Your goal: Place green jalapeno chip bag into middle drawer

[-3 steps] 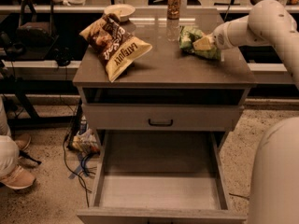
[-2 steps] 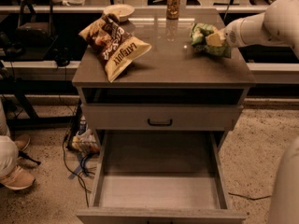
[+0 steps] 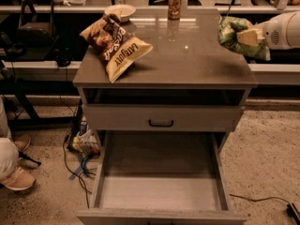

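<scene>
My gripper [image 3: 244, 35] reaches in from the right edge and is shut on the green jalapeno chip bag [image 3: 233, 36]. It holds the light-green crinkly bag in the air over the right rear corner of the cabinet top. The middle drawer [image 3: 161, 191] is pulled fully open below at the front, with a plain pale grey floor and low side walls. Nothing lies in it.
A brown-and-yellow Late July chip bag [image 3: 114, 46] lies on the left of the cabinet top [image 3: 187, 62]. A white bowl [image 3: 120, 11] and a drink can [image 3: 175, 3] stand at the back. The closed upper drawer has a black handle [image 3: 161, 123]. Cables [image 3: 79, 165] and a person's shoe [image 3: 16, 178] are on the floor at left.
My gripper has lifted the green bag off the cabinet top and carried it to the right, as far as the cabinet's right edge. The other things have not moved.
</scene>
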Controlling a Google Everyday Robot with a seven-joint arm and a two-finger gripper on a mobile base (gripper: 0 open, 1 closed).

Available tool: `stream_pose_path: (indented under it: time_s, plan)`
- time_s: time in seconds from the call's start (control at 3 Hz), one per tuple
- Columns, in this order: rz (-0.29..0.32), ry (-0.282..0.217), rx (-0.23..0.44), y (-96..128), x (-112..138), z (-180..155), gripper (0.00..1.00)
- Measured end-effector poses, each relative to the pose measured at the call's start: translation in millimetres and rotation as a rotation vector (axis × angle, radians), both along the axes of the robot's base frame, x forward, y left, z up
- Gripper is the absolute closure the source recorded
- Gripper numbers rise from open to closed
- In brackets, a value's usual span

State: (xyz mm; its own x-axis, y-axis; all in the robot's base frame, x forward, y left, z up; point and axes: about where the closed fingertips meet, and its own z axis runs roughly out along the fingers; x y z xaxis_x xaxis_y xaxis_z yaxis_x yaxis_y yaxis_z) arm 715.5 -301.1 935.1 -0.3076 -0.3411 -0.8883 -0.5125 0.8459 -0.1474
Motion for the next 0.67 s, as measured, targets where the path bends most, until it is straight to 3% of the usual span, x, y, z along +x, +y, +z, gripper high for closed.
stream_pose_path:
  time_s: [0.33, 0.67]
  plan:
    - [0.0, 0.0, 0.0, 0.0, 0.0, 0.0, 1.0]
    - [0.066, 0.028, -0.029, 11.0, -21.1, -14.3, 1.0]
